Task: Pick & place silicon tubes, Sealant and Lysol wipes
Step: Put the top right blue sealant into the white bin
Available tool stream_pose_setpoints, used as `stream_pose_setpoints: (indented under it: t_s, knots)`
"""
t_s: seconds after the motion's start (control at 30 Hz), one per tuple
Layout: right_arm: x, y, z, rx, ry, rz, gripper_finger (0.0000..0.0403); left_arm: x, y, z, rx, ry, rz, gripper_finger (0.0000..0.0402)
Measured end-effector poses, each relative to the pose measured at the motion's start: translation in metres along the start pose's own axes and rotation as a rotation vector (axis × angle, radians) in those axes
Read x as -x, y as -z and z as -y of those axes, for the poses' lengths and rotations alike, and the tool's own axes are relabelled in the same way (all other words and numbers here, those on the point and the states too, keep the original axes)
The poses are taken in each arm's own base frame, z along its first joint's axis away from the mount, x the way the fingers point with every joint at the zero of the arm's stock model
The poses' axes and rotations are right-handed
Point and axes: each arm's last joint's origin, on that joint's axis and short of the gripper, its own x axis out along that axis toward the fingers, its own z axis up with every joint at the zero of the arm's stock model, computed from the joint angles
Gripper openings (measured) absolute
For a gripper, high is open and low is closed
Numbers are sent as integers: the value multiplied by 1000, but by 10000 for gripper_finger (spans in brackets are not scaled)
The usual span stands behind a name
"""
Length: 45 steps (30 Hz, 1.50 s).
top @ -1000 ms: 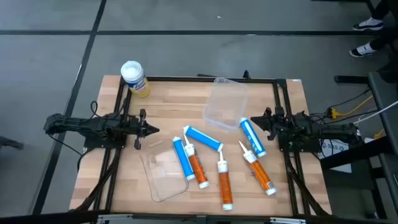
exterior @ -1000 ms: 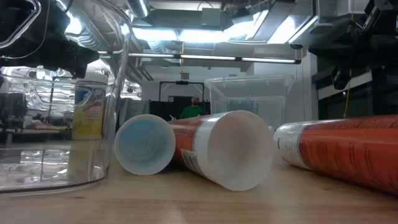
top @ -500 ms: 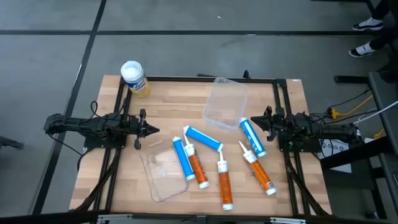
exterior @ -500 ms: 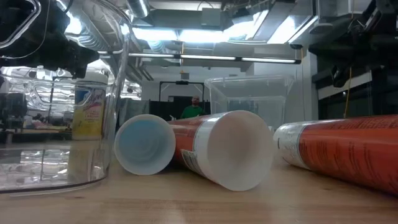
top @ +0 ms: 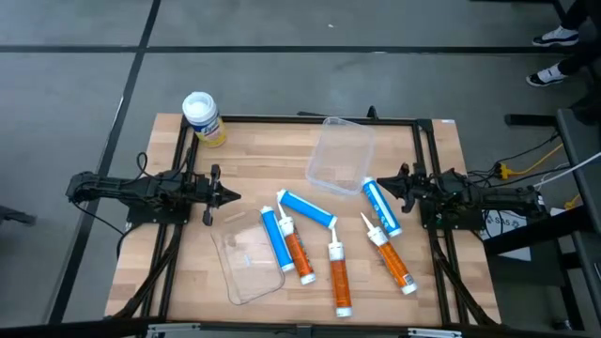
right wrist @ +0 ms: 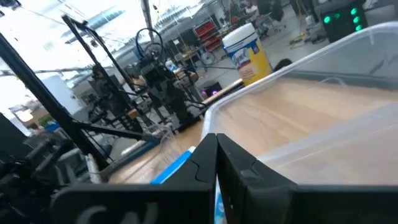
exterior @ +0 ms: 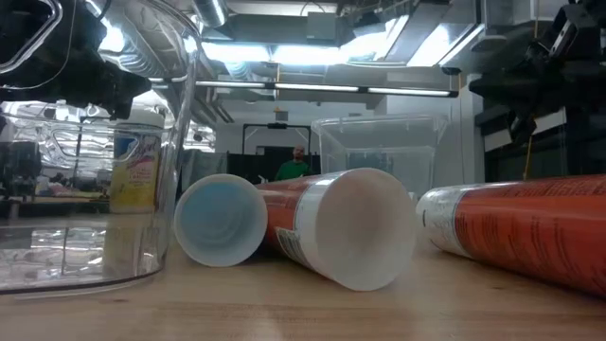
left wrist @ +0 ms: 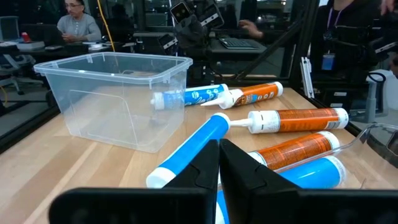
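The yellow Lysol wipes canister point(top: 201, 118) with a white lid stands upright at the table's far left corner; it also shows in the right wrist view point(right wrist: 249, 53). Three blue tubes point(top: 308, 208) point(top: 275, 237) point(top: 381, 207) and three orange tubes point(top: 299, 253) point(top: 339, 277) point(top: 392, 261) lie on their sides mid-table. My left gripper point(top: 225, 195) point(left wrist: 219, 144) is shut and empty, left of the tubes. My right gripper point(top: 383, 185) point(right wrist: 216, 138) is shut and empty, above the far end of the right blue tube.
A clear plastic bin point(top: 340, 155) stands at the table's far middle, and a second clear bin point(top: 246, 263) near the front left. Black frame rails point(top: 183, 188) run along both table sides. People sit in the room beyond point(left wrist: 78, 22).
In the low view my right arm has moved down a little. Both grippers stay shut, and the tubes, bins and canister lie as before.
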Motion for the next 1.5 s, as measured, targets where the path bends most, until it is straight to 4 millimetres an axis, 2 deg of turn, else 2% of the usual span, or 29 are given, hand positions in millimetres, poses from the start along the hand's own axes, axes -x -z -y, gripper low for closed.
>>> stream_pose_setpoints:
  t_s: [0.13, 0.33, 0.43, 0.67, 0.93, 1.23, 1.5]
  knots:
    - [3, -13, -4, 12, 78, 16, 12, 0, 0, 0, 0, 0, 0, 11]
    - [15, -46, -17, 108, 253, -95, 12, 0, 0, 0, 0, 0, 0, 8]
    - [15, -59, -23, 140, 325, -139, 17, 0, 0, 0, 0, 0, 0, 11]
    - [-3, -90, -43, 225, 389, -186, 67, 0, 0, 0, 0, 0, 0, 9]
    - [-21, -127, -68, 297, 457, -355, 119, 0, 0, 0, 0, 0, 0, 12]
    - [-43, -157, -91, 271, 547, -565, 126, 0, 0, 0, 0, 0, 0, 8]
    - [-61, -167, -104, 165, 609, -737, 126, 0, 0, 0, 0, 0, 0, 12]
